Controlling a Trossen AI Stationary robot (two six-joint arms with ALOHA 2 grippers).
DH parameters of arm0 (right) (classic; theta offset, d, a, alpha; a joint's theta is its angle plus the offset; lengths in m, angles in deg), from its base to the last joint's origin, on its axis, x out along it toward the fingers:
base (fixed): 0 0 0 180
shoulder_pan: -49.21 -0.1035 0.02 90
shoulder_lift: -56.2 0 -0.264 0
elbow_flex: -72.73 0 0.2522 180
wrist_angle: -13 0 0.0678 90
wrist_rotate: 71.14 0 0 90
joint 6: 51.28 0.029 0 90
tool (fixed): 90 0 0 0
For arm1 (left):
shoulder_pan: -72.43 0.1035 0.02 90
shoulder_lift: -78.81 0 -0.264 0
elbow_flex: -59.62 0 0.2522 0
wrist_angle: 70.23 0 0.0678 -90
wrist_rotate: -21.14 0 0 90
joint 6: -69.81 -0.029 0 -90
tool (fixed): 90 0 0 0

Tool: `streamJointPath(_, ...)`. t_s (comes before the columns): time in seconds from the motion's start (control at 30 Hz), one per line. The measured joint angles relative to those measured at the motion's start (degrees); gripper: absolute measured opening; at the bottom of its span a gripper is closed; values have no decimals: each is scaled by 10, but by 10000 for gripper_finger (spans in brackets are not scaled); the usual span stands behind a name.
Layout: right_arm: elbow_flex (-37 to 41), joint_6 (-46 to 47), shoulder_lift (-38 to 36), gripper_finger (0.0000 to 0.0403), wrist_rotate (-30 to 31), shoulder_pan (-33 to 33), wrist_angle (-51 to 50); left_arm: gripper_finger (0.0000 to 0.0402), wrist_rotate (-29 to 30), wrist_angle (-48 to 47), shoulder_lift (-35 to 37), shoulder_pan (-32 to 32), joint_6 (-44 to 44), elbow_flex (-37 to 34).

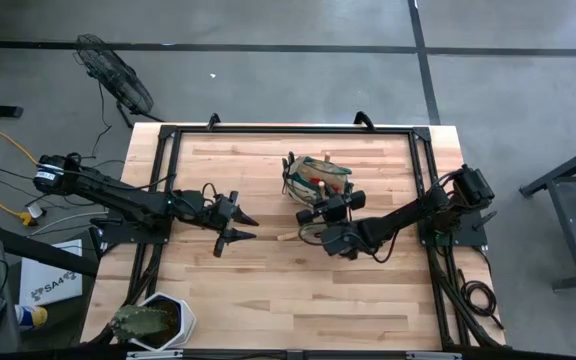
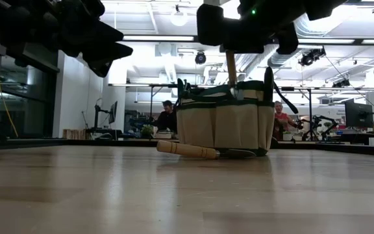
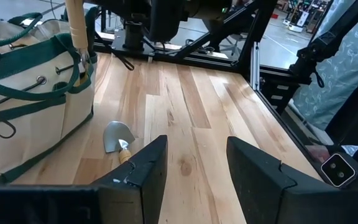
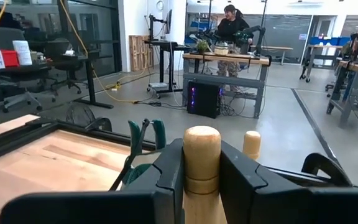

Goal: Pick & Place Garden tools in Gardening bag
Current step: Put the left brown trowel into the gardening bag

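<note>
Jaws of my left gripper (image 1: 236, 224) stand apart and empty over the bench (image 1: 268, 290), waiting left of the gardening bag (image 1: 318, 178). One trowel (image 3: 118, 138) lies on the bench beside the bag. My right gripper (image 4: 202, 177) clamps a wooden tool handle (image 4: 202, 155), poised upright over the bag, presumably for lowering inside.

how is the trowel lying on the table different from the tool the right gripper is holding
The trowel lies flat on the table beside the gardening bag, untouched; the held tool stands upright, clamped in the right gripper above the bag. The trowel's metal blade shows; the held tool's head is hidden. Both have light wooden handles.
</note>
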Motion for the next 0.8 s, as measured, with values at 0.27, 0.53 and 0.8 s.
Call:
streamJointPath(0.27, 0, 79, 0, 61, 0, 2, -78, 161, 0, 0, 0, 0, 0, 0)
streamJointPath(0.53, 0, 79, 0, 61, -1, 8, -87, 161, 0, -3, 0, 0, 9, 0)
streamJointPath(0.8, 0, 134, 0, 61, -4, 10, -129, 161, 12, -4, 0, 0, 15, 0)
